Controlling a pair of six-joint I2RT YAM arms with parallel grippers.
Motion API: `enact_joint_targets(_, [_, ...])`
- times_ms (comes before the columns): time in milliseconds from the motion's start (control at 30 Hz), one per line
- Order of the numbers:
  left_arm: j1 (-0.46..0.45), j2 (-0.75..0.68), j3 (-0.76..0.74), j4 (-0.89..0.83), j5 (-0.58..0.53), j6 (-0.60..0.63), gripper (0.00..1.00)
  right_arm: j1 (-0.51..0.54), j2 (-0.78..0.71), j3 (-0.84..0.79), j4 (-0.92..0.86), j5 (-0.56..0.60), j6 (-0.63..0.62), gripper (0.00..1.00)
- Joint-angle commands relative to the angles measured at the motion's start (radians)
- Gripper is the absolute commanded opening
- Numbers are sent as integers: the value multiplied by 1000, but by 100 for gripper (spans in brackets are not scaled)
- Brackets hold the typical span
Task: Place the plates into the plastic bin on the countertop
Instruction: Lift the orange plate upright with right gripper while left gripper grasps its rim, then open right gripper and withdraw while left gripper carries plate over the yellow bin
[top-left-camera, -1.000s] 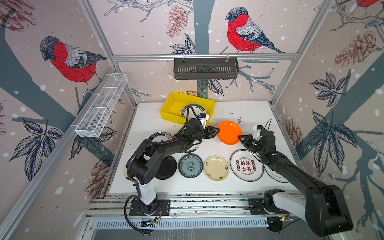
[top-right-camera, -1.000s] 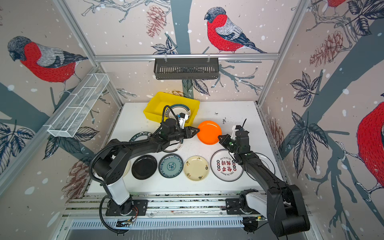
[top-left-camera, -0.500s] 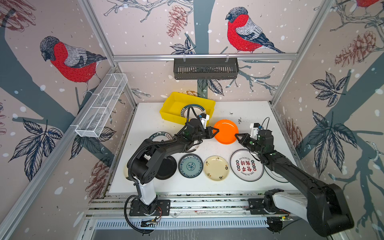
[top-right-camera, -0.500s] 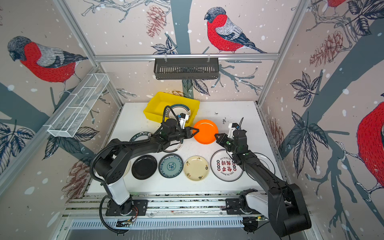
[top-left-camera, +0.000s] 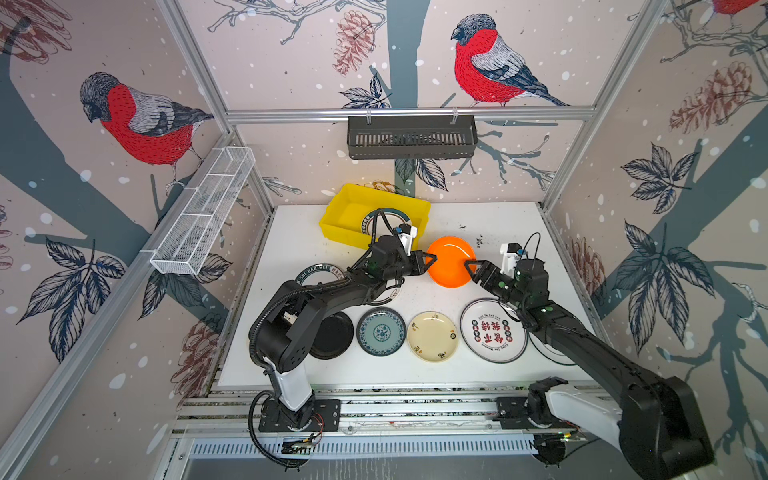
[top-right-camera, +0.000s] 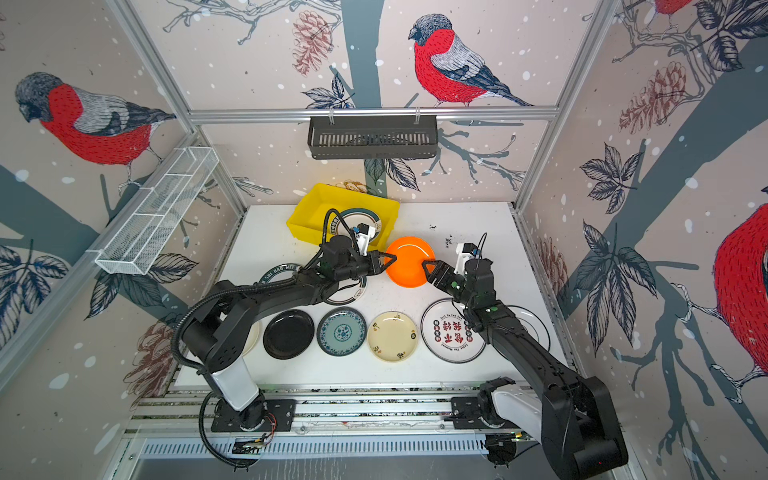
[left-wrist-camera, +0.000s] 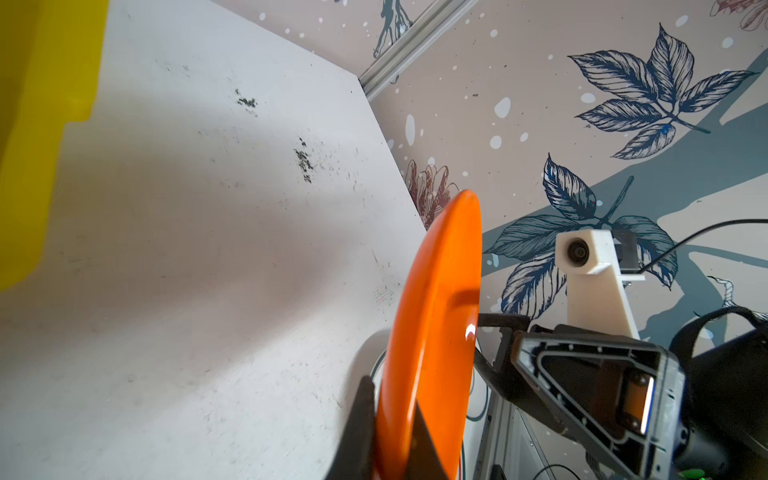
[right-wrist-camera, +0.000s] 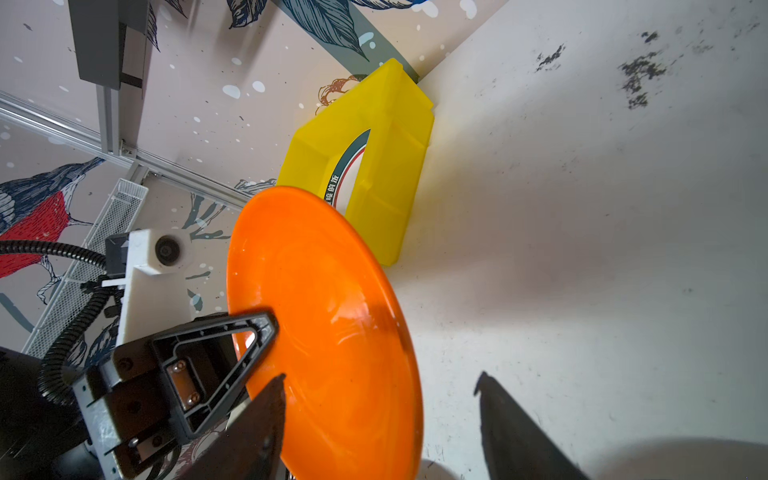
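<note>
Orange plate (top-left-camera: 451, 262) tilted up over the desk (top-left-camera: 299, 249), between the two grippers. L gripper (top-left-camera: 431, 261) pinching its rim, jaws pressed tight on it. R gripper (top-left-camera: 469, 269) at the opposite rim, jaws spread wide w/ the rim in the gap. Yellow bin (top-left-camera: 332, 218) just behind the L gripper, one lettered plate (top-left-camera: 397, 213) lying inside it.

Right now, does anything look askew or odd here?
The orange plate hangs off the countertop, pinched at one rim by the left gripper alone; the right gripper stands open around the opposite rim.
</note>
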Motion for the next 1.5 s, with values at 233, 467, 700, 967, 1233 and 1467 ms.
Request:
enact_joint_targets(233, [14, -33, 33, -35, -30, 41, 0, 31, -50, -8, 56, 20, -49, 89])
enact_joint_targets(467, [17, -68, 59, -75, -69, 58, 0, 47, -78, 2, 48, 32, -96, 100])
enact_joint_targets(700, [28, -71, 135, -191, -123, 99, 0, 57, -109, 3, 150, -5, -131, 100])
enact_joint_targets(967, [127, -56, 210, -261, -151, 88, 0, 59, -90, 50, 146, 62, -203, 100])
enact_joint_targets(1233, [247, -15, 289, -315, -253, 127, 0, 59, -44, 89, 143, 46, -236, 100])
enact_joint_targets(1467, [267, 90, 449, -499, -612, 288, 0, 59, -43, 102, 79, 67, -273, 100])
